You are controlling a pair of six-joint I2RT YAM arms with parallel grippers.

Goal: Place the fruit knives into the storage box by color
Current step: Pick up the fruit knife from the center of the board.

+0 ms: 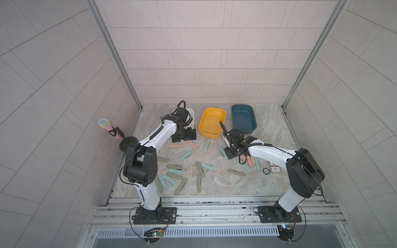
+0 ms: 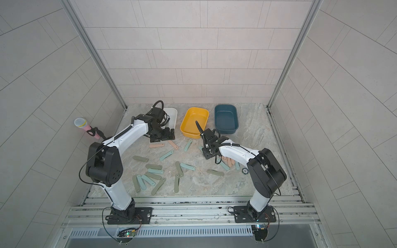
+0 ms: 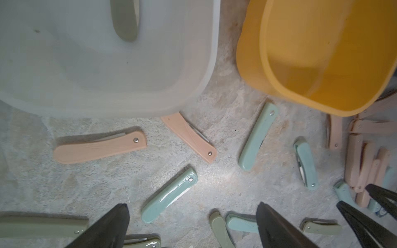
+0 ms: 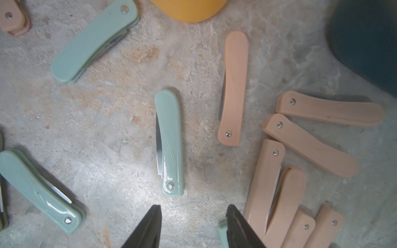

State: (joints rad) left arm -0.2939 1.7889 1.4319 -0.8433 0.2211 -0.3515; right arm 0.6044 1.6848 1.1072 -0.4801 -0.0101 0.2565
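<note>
Several fruit knives lie scattered on the marble table: olive (image 1: pixel 174 167), light teal (image 1: pixel 185 155) and peach (image 1: pixel 175 145). The storage boxes stand at the back: white (image 1: pixel 191 113), yellow (image 1: pixel 212 124) and dark teal (image 1: pixel 243 120). One olive knife (image 3: pixel 125 21) lies inside the white box (image 3: pixel 206 64). My left gripper (image 1: pixel 184 136) (image 3: pixel 192 206) hangs wide open at that box's front edge, holding nothing. My right gripper (image 1: pixel 228 151) (image 4: pixel 194 206) is low over the table, jaws partly apart over bare marble. A teal knife (image 4: pixel 169 141) lies just ahead of it, and a peach pile (image 4: pixel 300 171) beside it.
A pink microphone on a stand (image 1: pixel 107 126) is at the left wall. A small printed card (image 1: pixel 275 168) and a round black disc (image 1: pixel 266 171) lie at the right, near the right arm. Aluminium rails (image 1: pixel 214 206) run along the front edge.
</note>
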